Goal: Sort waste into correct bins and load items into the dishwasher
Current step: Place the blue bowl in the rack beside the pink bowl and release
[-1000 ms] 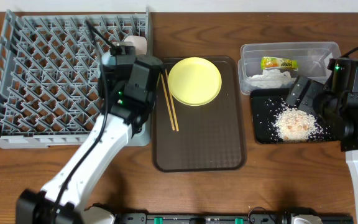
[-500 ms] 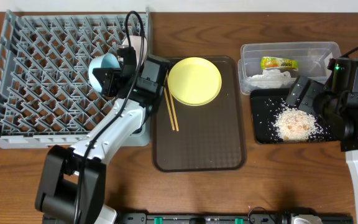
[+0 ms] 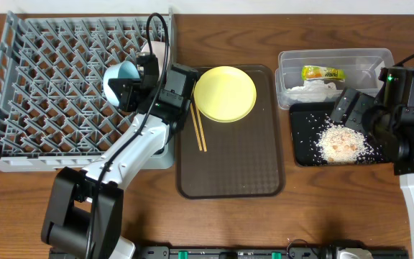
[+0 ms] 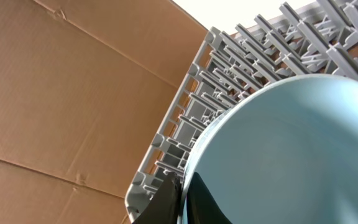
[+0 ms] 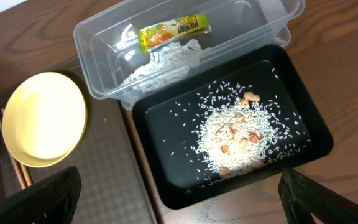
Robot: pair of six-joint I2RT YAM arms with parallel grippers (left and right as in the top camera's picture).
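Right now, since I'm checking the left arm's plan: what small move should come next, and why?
Probably lower the blue bowl between the pegs of the rack, then release. The left gripper grips its rim and holds it tilted over the rack.

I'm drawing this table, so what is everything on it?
dish rack: 1, grey, left of table
bowl: 1, light blue, held over rack's right side
pale dish: 1, whitish, rack's back right corner
serving tray: 1, brown, middle
plate: 1, yellow, on serving tray
chopsticks: 2, wooden, on serving tray beside plate
tub: 1, clear, back right
wrapper: 1, green-orange, in tub
tissue: 1, white, in tub
black tray: 1, in front of tub
rice scraps: many, whitish, in black tray
left pincer: 1, black, shut on bowl
right pincer: 1, black, open above black tray
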